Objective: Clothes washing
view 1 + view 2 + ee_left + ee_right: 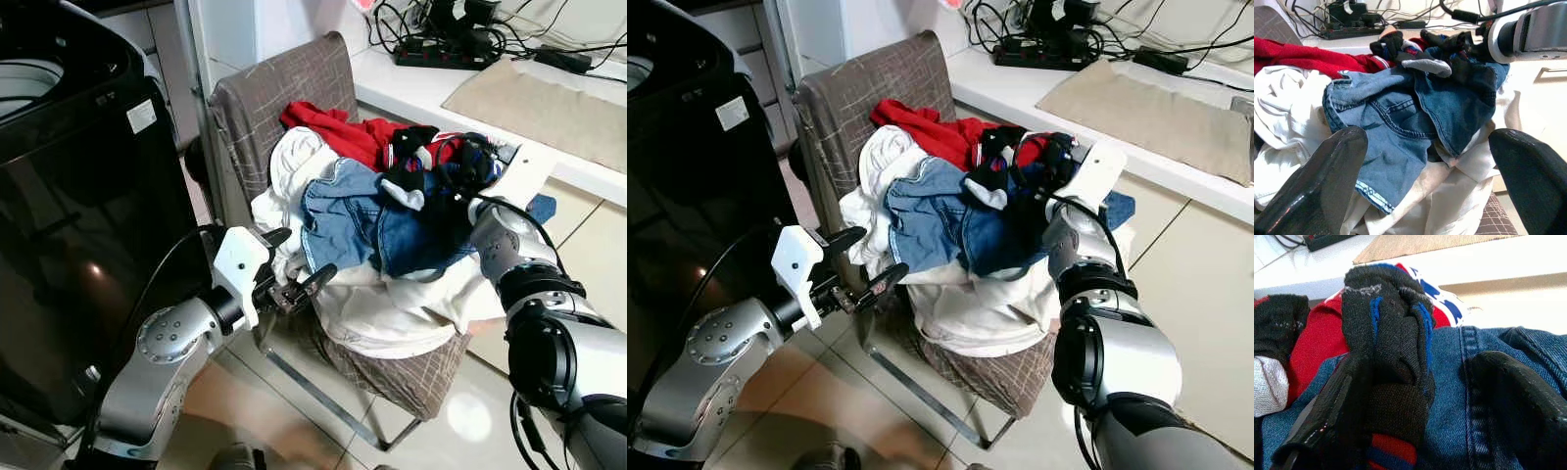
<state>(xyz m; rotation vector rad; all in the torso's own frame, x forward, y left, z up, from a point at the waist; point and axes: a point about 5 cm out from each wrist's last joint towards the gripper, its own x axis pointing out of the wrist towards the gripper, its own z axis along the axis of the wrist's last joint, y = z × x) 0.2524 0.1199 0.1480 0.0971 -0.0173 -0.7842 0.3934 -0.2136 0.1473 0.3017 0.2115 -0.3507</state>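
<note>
A brown chair [284, 83] holds a heap of clothes: a red garment [333, 132] at the back, blue denim [392, 230] in the middle, white clothing [392, 304] underneath, and black socks on top. My left gripper [306, 257] is open at the heap's front left edge, facing the denim [1400, 122] and not touching it. At the top right of the heap my right gripper [1420, 367] is open, and a black sock with blue stripes [1386, 308] lies between its fingers on the denim.
A black washing machine [78, 196] stands close on the left of the chair. Behind the chair a white ledge carries a power strip with cables [441, 54] and a beige mat [558, 103]. Tiled floor lies in front and to the right.
</note>
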